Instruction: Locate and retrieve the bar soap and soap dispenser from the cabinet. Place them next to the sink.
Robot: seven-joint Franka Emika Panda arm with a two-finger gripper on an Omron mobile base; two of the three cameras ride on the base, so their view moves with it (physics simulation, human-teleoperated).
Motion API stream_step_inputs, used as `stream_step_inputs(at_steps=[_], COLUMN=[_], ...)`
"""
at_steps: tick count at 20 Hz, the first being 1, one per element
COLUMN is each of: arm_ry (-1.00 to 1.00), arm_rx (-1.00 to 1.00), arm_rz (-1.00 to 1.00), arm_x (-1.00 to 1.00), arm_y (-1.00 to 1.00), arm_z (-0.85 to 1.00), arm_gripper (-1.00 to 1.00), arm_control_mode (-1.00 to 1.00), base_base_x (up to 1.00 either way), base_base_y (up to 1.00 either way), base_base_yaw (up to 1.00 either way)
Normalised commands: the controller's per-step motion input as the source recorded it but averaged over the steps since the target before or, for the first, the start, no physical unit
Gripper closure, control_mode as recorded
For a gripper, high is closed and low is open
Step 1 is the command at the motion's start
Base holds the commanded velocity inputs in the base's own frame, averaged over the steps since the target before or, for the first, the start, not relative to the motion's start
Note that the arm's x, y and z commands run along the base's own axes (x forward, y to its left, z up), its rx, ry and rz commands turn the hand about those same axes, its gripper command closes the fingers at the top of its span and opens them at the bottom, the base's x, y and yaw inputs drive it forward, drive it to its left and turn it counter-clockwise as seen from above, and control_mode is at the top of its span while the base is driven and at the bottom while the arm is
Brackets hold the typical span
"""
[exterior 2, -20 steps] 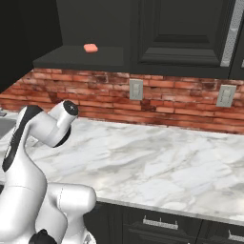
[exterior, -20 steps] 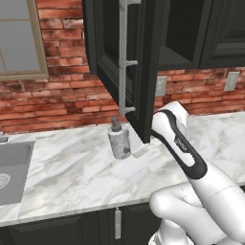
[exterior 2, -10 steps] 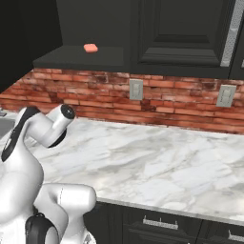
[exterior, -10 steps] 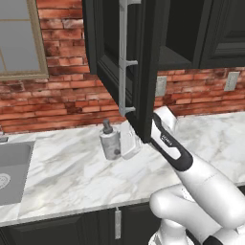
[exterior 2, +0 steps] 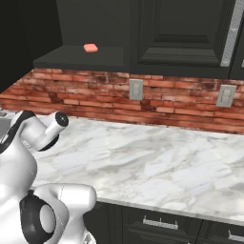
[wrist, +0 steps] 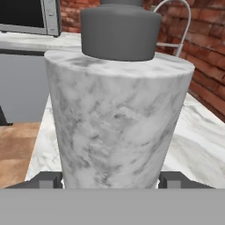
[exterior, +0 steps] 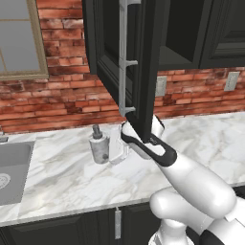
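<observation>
The soap dispenser (exterior: pixel 99 146), a grey speckled bottle with a dark pump top, stands upright just over the marble counter (exterior: pixel 62 177), a short way right of the sink (exterior: pixel 12 165). My gripper (exterior: pixel 109 152) is shut on it from the right. In the hand view the soap dispenser (wrist: pixel 116 114) sits very close, between my gripper (wrist: pixel 110 180) fingertips (wrist: pixel 47 180). The salmon-pink bar soap (exterior 2: pixel 90 47) lies on the open shelf of the cabinet (exterior 2: pixel 81 59). The cabinet door (exterior: pixel 109 52) stands open above the arm.
The open door's long silver handle (exterior: pixel 123 57) hangs right above my wrist. A curved faucet (wrist: pixel 184 26) and a microwave (wrist: pixel 30 15) lie beyond the dispenser. Wall outlets (exterior 2: pixel 136 89) sit in the brick backsplash. Bare marble counter (exterior 2: pixel 157 167) stretches to the right.
My gripper has carried the soap dispenser leftward along the counter toward the sink, and slightly lower. The bar soap has stayed on the shelf.
</observation>
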Motion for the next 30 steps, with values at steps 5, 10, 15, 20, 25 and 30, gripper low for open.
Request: stream_step_inputs(at_steps=[5,10,15,20,25,30], arm_ry=[0.0,0.0,0.0,0.0,0.0,0.0], arm_rx=[0.0,0.0,0.0,0.04,0.01,0.0], arm_rz=[0.0,0.0,0.01,0.04,0.08,0.09], arm_x=[0.15,0.19,0.27,0.27,0.23,0.22], arm_y=[0.4,0.37,0.24,0.17,0.29,0.29], arm_z=[-0.13,-0.23,-0.24,-0.24,-0.17,-0.21], arm_gripper=[1.0,1.0,1.0,1.0,1.0,1.0], arm_control_mode=[-1.0,-1.0,-1.0,-1.0,-1.0,-1.0], base_base_x=[0.0,0.0,0.0,0.0,0.0,0.0], base_base_y=[0.0,0.0,0.0,0.0,0.0,0.0], base_base_yaw=[0.0,0.0,0.0,0.0,0.0,0.0])
